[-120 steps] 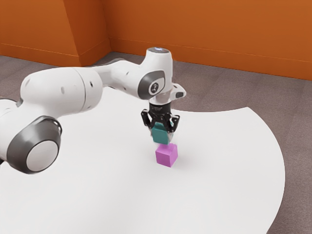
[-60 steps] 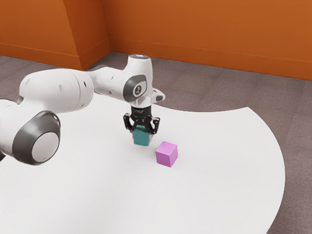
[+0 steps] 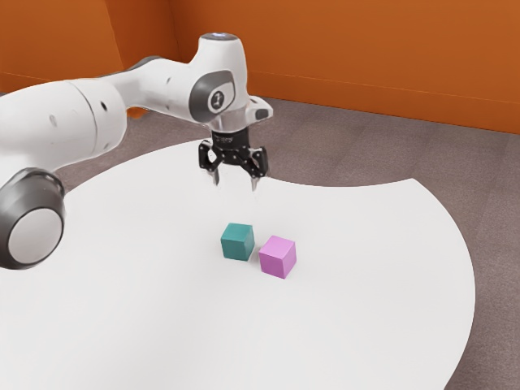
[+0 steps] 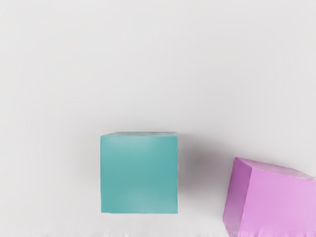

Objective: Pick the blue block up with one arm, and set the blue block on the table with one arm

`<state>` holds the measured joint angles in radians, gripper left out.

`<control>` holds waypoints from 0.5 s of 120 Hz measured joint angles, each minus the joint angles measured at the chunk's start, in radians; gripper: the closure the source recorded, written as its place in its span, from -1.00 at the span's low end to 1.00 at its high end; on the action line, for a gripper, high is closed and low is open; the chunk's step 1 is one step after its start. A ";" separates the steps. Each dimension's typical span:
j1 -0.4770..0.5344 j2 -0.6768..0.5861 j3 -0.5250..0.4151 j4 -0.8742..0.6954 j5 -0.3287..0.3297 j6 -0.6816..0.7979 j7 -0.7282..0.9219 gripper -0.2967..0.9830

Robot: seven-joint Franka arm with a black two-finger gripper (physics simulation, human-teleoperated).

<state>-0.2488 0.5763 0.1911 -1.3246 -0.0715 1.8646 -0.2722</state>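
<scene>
From where I'm standing, the blue block (image 3: 237,242), really more of a teal, is resting flat on the white table (image 3: 366,325), just beside the pink block (image 3: 278,257) without touching it. The claw (image 3: 235,182) is hanging open above the blue block, its two fingers standing apart with nothing between them, their pale tips nearly blending into the white behind. The arm (image 3: 81,118) is running out of the exterior view's left edge, while in the wrist view the pink block is being cut off by the frame.
</scene>
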 joint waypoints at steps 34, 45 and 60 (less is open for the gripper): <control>-0.061 -0.185 0.006 0.074 0.158 -0.280 0.005 -0.52; -0.073 -0.222 0.009 0.041 0.194 -0.349 0.007 -0.53; -0.076 -0.243 0.009 0.010 0.215 -0.403 0.010 -0.53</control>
<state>-0.3245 0.3334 0.1997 -1.3141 0.1438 1.4612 -0.2626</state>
